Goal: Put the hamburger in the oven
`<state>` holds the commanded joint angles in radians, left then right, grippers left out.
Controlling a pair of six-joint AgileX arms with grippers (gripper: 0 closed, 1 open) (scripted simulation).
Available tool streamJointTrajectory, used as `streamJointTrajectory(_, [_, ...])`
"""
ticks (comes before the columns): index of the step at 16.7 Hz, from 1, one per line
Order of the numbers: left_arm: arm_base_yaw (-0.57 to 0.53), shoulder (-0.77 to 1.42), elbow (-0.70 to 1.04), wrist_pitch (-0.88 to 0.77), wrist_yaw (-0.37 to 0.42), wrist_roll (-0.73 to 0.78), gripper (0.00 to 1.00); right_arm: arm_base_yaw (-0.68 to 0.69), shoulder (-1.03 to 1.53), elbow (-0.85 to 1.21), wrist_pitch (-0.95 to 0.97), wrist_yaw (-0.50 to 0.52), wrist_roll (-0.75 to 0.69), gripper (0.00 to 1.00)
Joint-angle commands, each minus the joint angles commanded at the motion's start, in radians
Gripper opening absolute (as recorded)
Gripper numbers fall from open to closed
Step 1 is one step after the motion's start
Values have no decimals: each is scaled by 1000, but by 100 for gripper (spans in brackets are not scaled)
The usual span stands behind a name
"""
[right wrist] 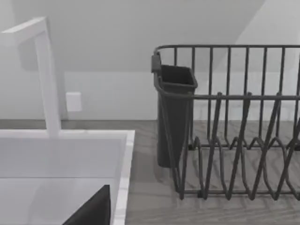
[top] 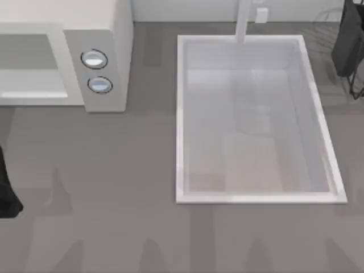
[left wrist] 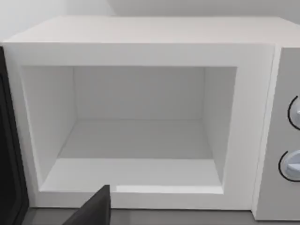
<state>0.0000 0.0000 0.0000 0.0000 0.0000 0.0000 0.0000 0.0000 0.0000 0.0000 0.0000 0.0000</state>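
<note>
My left gripper (left wrist: 96, 211) faces the oven (top: 62, 54) at the far left, door already open, its cavity bare. I cannot tell its finger state. No hamburger is visible; the sink (top: 181, 114) sits right.

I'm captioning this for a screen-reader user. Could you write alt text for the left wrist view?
A white oven seen from the front with its door open, showing a bare pale cavity with no food inside. Two round knobs sit at the edge of its control panel, the dark door stands at the opposite edge, and a dark part of the left gripper pokes in below.
</note>
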Motion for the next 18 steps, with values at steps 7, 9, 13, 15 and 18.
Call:
streamJointTrajectory(7, [43,163,129,-139,0,157,100,0,0,0,0,0,0,100])
streamJointTrajectory(9, [73,302,222,-240,0,280,100,0,0,0,0,0,0,100])
streamJointTrajectory(13, [144,692,435,-470,-1,563,100,0,0,0,0,0,0,100])
streamJointTrajectory(15, [179,907,542,-586,-1,708,100,0,0,0,0,0,0,100])
streamJointTrajectory(18, [228,1191,690,-746,-1,903,100,0,0,0,0,0,0,100])
